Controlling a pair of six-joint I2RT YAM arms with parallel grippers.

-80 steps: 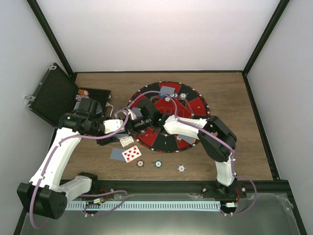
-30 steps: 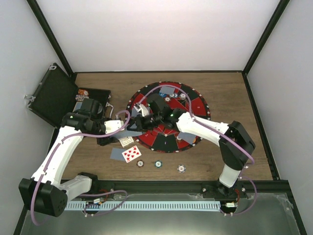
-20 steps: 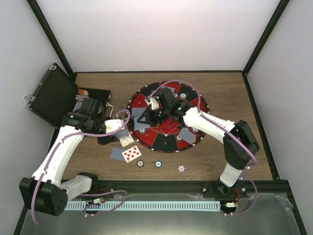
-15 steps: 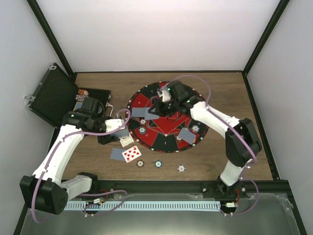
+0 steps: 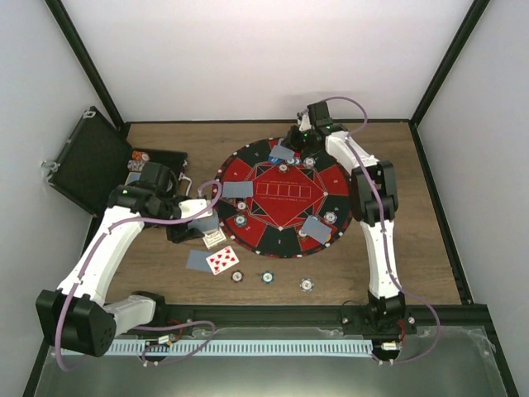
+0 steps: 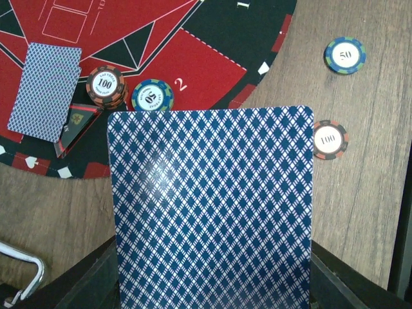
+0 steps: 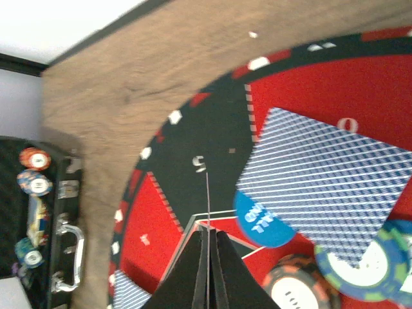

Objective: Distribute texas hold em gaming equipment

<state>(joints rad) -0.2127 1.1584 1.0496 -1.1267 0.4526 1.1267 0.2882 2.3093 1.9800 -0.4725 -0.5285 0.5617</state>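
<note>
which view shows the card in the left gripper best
Left wrist: the held card fills the frame, its blue diamond back clear. Top external shows it only as a small grey patch; right wrist misses it.

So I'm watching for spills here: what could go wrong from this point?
The right pincer, shut on an edge-on card, hovers over the far card and its chips; setting down could scatter them. The left pincer grips a blue-backed card by one end only, so it may slip out.

Mat (image 5: pixel 285 192) centre open for passage; cards (image 5: pixel 316 229), chips (image 5: pixel 331 217) crowd rim; case (image 5: pixel 87 161) blocks left.
</note>
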